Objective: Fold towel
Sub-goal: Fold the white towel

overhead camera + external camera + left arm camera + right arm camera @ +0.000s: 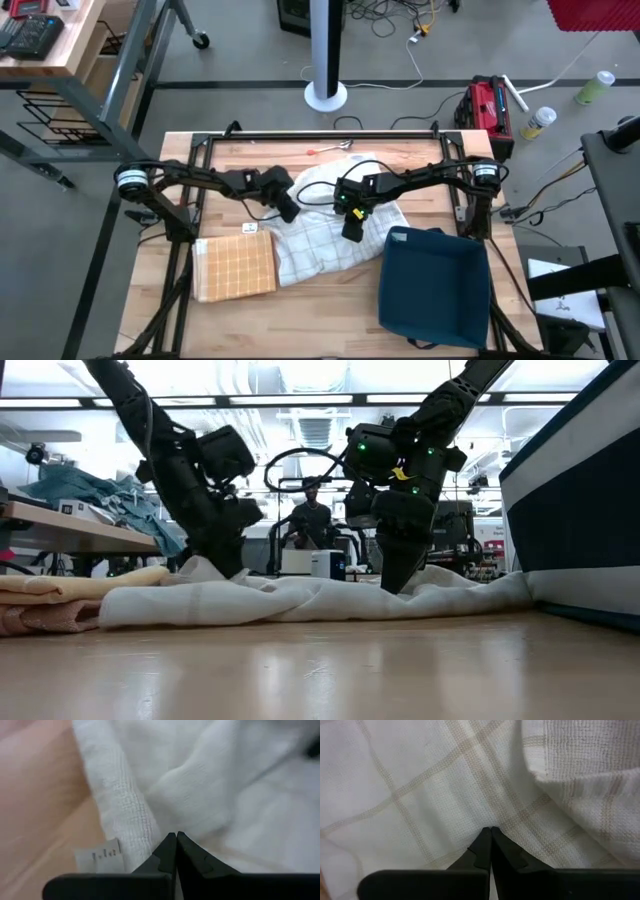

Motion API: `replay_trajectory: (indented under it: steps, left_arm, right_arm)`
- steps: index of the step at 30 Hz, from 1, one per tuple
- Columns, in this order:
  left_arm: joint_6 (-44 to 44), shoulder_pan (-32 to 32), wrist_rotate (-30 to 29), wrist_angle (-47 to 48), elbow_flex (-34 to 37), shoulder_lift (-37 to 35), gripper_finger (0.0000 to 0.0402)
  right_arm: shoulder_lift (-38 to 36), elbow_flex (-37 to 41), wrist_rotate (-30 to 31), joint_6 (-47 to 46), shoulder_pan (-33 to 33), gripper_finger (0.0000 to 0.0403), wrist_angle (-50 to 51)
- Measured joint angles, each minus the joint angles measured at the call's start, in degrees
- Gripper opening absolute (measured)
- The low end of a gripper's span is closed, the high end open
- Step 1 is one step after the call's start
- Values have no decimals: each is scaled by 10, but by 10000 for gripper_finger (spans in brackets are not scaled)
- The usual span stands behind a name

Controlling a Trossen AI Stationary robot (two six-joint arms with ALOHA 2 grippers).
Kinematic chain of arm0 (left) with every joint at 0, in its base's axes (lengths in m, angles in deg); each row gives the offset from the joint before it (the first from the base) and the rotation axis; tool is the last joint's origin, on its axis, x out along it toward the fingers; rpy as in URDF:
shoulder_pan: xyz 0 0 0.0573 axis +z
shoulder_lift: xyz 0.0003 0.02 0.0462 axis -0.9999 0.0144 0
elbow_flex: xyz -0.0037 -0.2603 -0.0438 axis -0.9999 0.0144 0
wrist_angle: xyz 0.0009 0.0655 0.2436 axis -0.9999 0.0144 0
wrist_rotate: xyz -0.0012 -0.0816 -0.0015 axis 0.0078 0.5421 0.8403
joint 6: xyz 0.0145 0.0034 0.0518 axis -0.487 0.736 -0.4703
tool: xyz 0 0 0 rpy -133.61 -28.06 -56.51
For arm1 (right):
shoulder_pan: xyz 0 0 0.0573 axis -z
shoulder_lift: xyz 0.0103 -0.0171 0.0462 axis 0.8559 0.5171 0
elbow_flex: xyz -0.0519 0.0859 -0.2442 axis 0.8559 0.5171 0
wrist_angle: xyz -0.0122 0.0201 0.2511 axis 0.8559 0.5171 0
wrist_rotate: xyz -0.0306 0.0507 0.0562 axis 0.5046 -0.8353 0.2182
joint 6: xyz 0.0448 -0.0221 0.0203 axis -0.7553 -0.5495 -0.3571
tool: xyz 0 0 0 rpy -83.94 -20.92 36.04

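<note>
White towel (325, 225) lies crumpled mid-table, blue bin (432, 285) at its 4 o'clock. Left gripper (288, 212) and right gripper (352, 226) are both shut, lowered onto cloth, likely for pinching edges.

White towel (330, 235) partly hidden under both arms; blue bin (432, 290) cut off at right edge in low view. Small tag (98, 856) text blurred, perhaps a care label.
</note>
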Motion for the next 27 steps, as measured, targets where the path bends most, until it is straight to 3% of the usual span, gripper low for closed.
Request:
replay_trajectory:
  steps: [5, 10, 13, 16, 20, 25, 27]
  left_arm:
    - [-9, 5, -52, 6, 13, 0, 0]
    - [22, 7, -159, -1, 7, 0, 0]
    - [-4, 5, -101, -59, -9, 0, 0]
    - [-28, 1, -40, -42, -31, -4, 0]
    - [-26, 2, -81, 100, -70, -30, 0]
    - [44, 2, -261, 379, -99, -55, 0]
    - [95, 5, -296, 472, -98, -63, 0]
  right_arm:
    - [0, 0, 0, 0, 0, 0, -13]
    - [1, 0, 1, 0, 0, 0, -19]
    - [1, 0, 1, 0, 0, 0, -23]
    - [1, 0, 1, 0, 0, 0, -24]
    - [1, 0, 0, 0, 0, 0, -25]
    - [1, 0, 0, 0, 0, 0, -26]
    - [1, 0, 0, 0, 0, 0, -26]
